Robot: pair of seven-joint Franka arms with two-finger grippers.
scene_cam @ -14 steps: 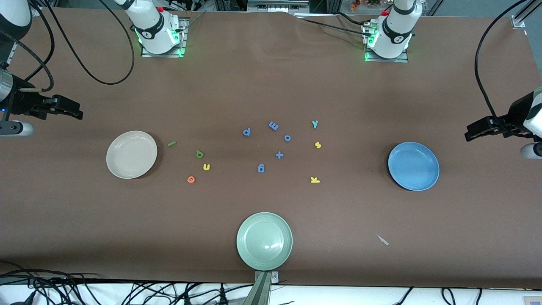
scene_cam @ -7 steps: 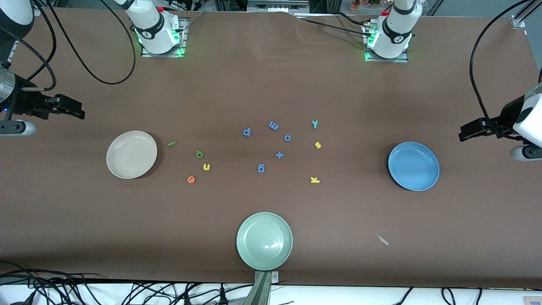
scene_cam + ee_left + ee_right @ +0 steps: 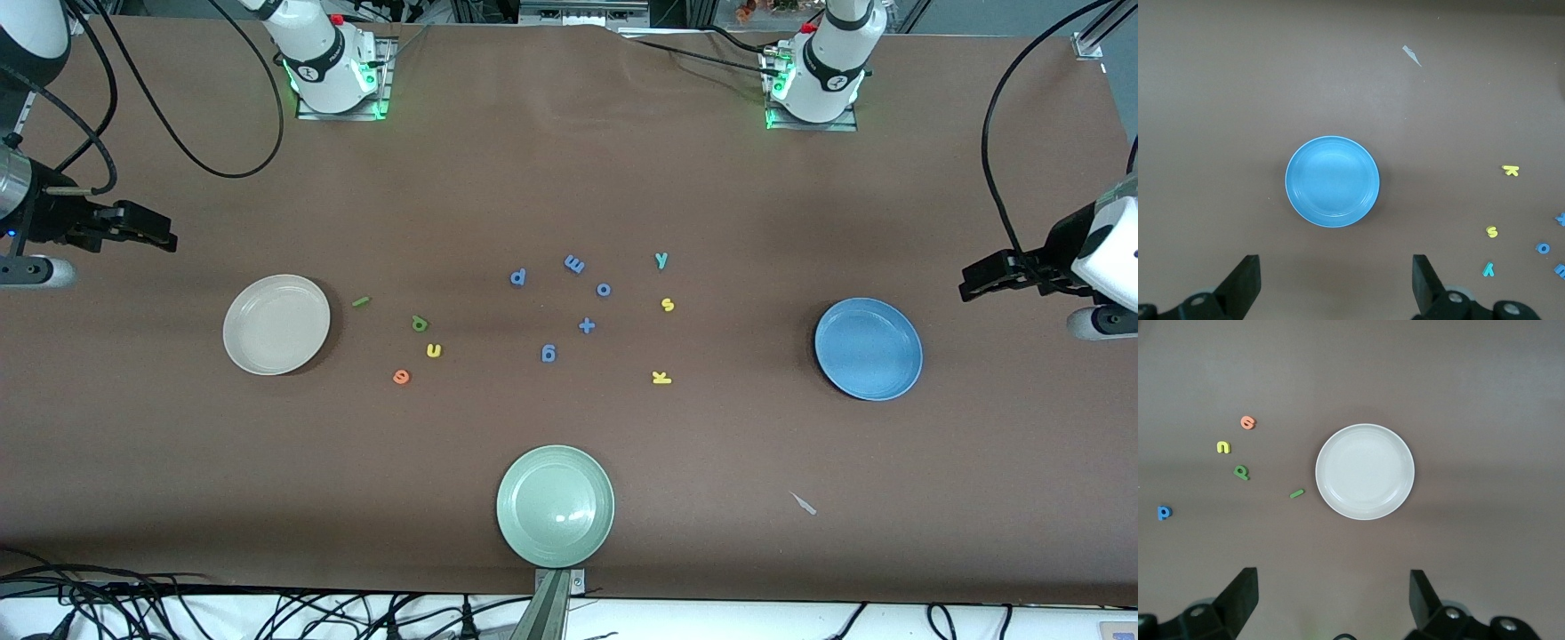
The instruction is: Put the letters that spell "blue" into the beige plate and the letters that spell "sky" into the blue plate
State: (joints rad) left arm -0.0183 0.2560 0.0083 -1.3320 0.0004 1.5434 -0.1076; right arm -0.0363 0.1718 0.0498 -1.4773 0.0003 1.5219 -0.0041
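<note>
Counter [image 3: 569, 178]: wide, covered w/ matte brown cloth, slight wrinkle near the robot bases.

Three round shallow plates w/ raised rims, smooth & hard-looking: beige plate [image 3: 276, 324] toward the right arm's end, blue plate [image 3: 869, 348] toward the left arm's end, pale green plate [image 3: 556, 506] nearest the front camera. All three empty; nothing sorted yet.

Left pincer [image 3: 971, 288] hangs over the counter just past the blue plate at its own end, jaws spread wide, holding nothing. Right pincer [image 3: 163, 240] same at its end, by the beige plate, released & empty.

Letters: tiny, flat, foam-looking, all lying on the cloth between the plates. "blue" set sits near the beige plate: green b [image 3: 420, 324], yellow u [image 3: 434, 350], orange e [image 3: 401, 377], thin green bar l [image 3: 360, 302]. "sky" set is more toward the blue plate: yellow k [image 3: 661, 378], yellow s [image 3: 668, 305], teal y [image 3: 661, 260]. Blue letters and plus sign [image 3: 586, 325] sit in the middle as distractors.

Risks, as I judge: letters are thin & flat, so fingers may skid over or pinch cloth instead. Yellow u could be mixed up w/ yellow s/k. The l bar is narrowest, likely hardest to grab. Light foam may cling to a pad on release.
</note>
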